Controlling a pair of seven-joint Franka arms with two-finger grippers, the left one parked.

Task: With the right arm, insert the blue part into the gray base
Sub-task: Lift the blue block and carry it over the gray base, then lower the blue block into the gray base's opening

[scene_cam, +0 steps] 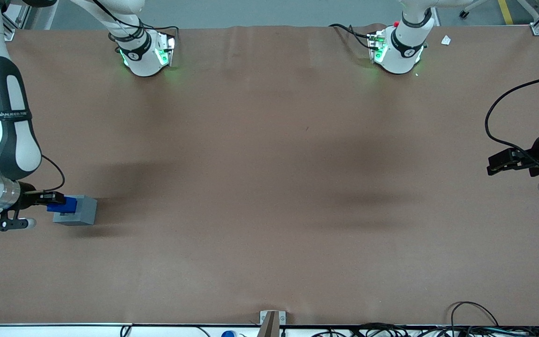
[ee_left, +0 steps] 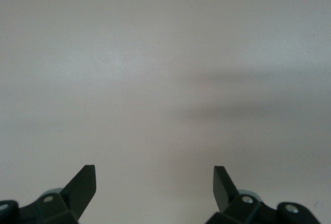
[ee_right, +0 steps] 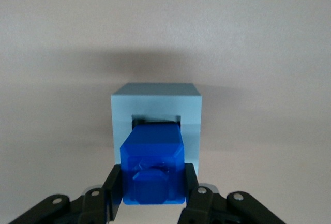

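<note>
While gripped, blue part (ee_right: 151, 164) between end effector (ee_right: 150, 195) fingers

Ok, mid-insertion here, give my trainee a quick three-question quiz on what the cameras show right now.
1. True or false: the gripper is shut on the blue part.
2. Multiple choice: the gray base lies (A) at the table's middle, (B) toward the working arm's end of the table, (C) toward the parked arm's end.
3. Short answer: by the right wrist view, where does the blue part's leading end sit relative to the base's socket?

Key: 1 true. 2 B. 3 At the socket's opening, lined up with it; how deep it has gone in cannot be told.
</note>
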